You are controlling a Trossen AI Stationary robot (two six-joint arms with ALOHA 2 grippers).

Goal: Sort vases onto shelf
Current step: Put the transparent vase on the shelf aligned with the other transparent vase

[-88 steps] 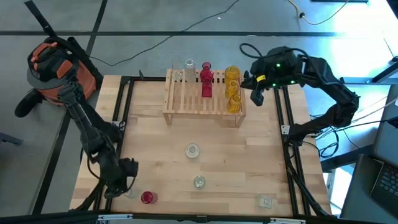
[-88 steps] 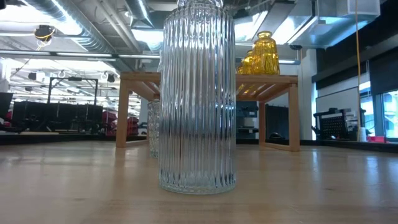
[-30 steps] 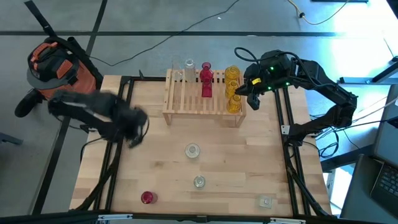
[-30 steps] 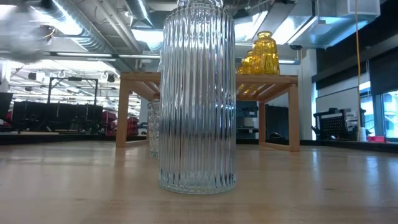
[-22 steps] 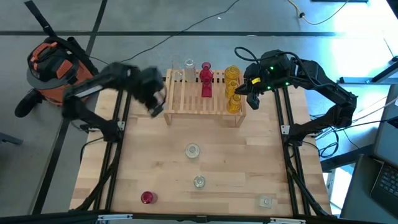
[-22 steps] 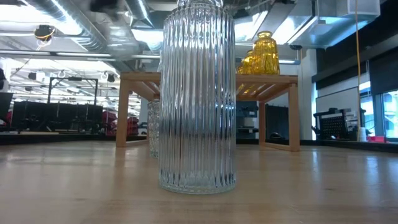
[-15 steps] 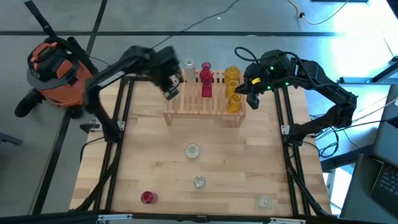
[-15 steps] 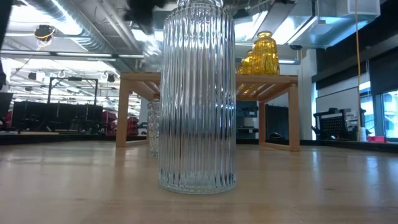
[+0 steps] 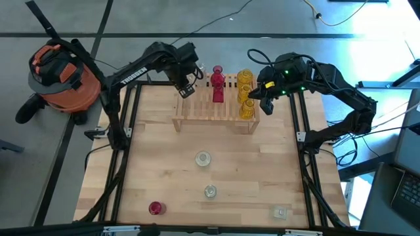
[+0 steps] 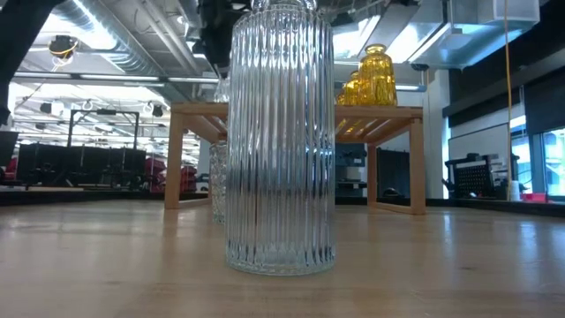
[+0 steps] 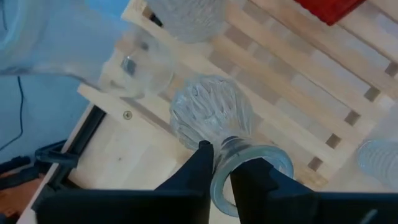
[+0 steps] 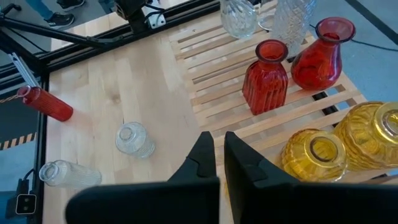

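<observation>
Left gripper (image 11: 222, 163): I'm starting to release a clear vase (image 11: 211, 112) over the shelf (image 9: 197, 111).
Right gripper (image 12: 219, 149): hovering, fingers pressed together.

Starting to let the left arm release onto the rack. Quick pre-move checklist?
1. Left gripper starting to open on the clear vase at its neck: ok.
2. Vase over the shelf, at its left end with the clear ones: ok.
3. Base seated on the slats: cannot tell.
4. Clearance from the neighbouring clear vase: cannot tell.
5. Right gripper empty, beside the yellow vases, away from the drop spot: ok.
</observation>
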